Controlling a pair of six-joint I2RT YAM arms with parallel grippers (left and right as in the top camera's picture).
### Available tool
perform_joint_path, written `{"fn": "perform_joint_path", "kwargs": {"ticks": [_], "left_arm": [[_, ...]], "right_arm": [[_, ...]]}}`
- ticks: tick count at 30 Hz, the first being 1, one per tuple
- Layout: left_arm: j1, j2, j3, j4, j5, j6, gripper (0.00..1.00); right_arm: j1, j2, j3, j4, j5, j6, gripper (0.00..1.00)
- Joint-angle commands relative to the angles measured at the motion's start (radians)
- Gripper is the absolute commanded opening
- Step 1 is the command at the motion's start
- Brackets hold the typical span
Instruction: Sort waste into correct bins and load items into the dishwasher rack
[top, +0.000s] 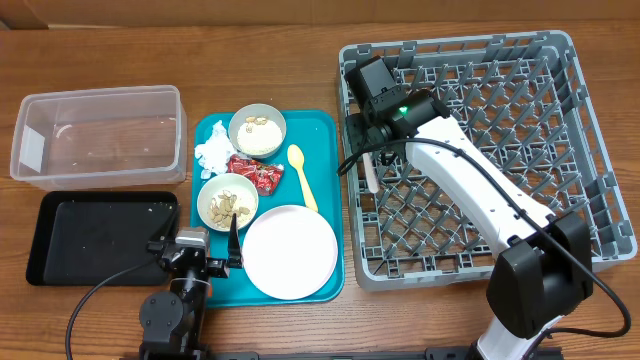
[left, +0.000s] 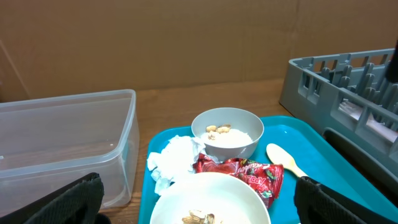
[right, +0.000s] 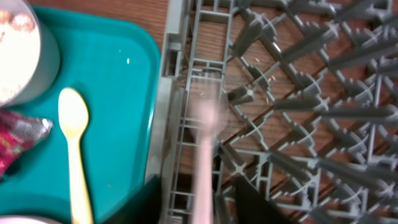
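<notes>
Nearest: left gripper (top: 200, 248), spread wide and empty, at the near left corner of the teal tray (top: 325, 130); black tray (top: 100, 235) just to its left on the bench (top: 260, 60).

Beyond, on the teal tray:
- round plate (top: 290, 252)
- near bowl (left: 242, 199) with nut-like scraps (top: 227, 205)
- foil wrapper (left: 249, 171) touching crumpled napkin (left: 174, 158)
- yellow spoon (right: 74, 143)
- far bowl (left: 227, 149), likewise holding scraps

Farther, over the left edge of the dishwasher rack (top: 590, 150): right gripper (right: 200, 205), fingers spread either side of the fork (right: 205, 121). Fork blurred, tines on the lattice, apparently not gripped.

Farthest left: clear tub (top: 100, 95).

Step in hand, by judgement: cutlery loading, with fork placement about done. Calls next for raising the right arm clear of the pegs, then reaching over the rack wall for the spoon.

In the way:
- rack wall between arm and tray
- spoon flat on the tray, close to wrapper and plate rim
- scraps to be tipped out before either bowl goes in the rack
</notes>
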Motion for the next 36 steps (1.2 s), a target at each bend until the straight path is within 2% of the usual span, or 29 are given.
{"fn": "perform_joint_path", "kwargs": {"ticks": [1, 4, 8, 10, 16, 22, 27, 36], "left_arm": [[-0.006, -0.01, -0.006, 0.002, 0.0, 0.019, 1.0], [-0.006, -0.01, -0.006, 0.002, 0.0, 0.019, 1.0], [-0.006, -0.01, -0.006, 0.002, 0.0, 0.019, 1.0], [-0.006, -0.01, -0.006, 0.002, 0.0, 0.019, 1.0], [-0.006, -0.01, -0.006, 0.002, 0.0, 0.019, 1.0], [-0.006, -0.01, -0.006, 0.002, 0.0, 0.019, 1.0], [-0.006, -0.01, -0.006, 0.002, 0.0, 0.019, 1.0], [-0.006, -0.01, -0.006, 0.002, 0.0, 0.019, 1.0]], "right_arm": [[0.002, -0.006, 0.031, -0.019, -0.007, -0.023, 0.52], [0.015, -0.02, 0.074, -0.055, -0.041, -0.016, 0.56], [0.069, -0.031, 0.104, -0.039, -0.232, -0.003, 0.56], [0.105, -0.021, 0.097, -0.021, -0.232, 0.058, 0.53], [0.19, 0.043, 0.042, 0.048, -0.174, 0.115, 0.49], [0.199, 0.164, 0.038, 0.074, -0.164, 0.14, 0.41], [0.201, 0.253, 0.037, 0.09, -0.163, 0.14, 0.42], [0.201, 0.311, 0.034, 0.114, -0.2, 0.14, 0.43]]}}
